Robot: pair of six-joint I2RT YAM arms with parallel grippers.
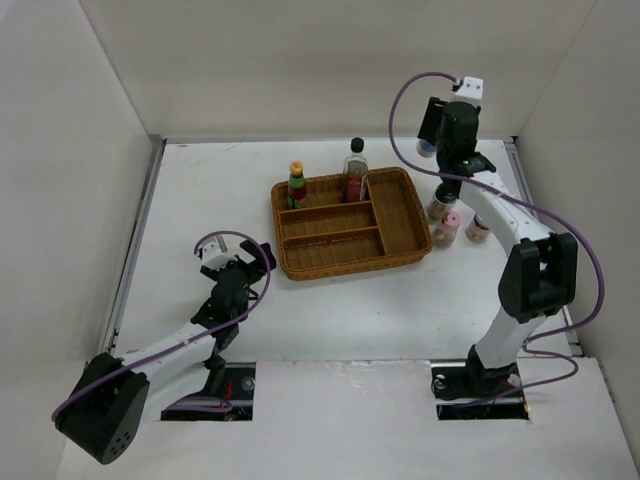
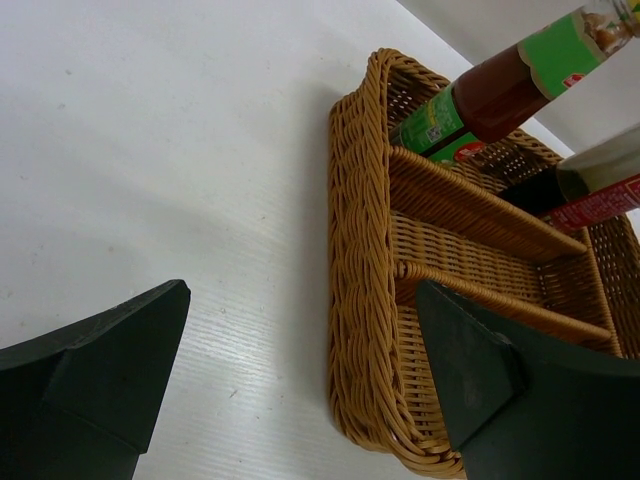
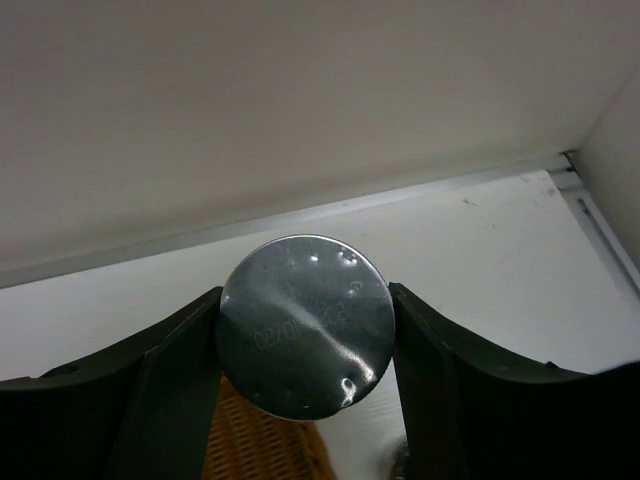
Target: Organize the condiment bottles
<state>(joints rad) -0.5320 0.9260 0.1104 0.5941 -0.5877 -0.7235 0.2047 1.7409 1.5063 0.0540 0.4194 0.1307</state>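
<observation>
Right hand clamps shaker; only its shiny base shows.

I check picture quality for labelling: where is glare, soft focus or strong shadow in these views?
Right wrist: bright glare spots on the shiny underside of the round metal-bottomed container between the jaws; its stamped marks are faint. Left wrist: the brown wicker divided tray is sharp, the dark jaws show little detail. Top external: even light, only soft shadows on the white table.

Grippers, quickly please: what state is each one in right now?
Left gripper: open, holding nothing.
Right gripper: shut on the shaker, metal base showing.
</observation>
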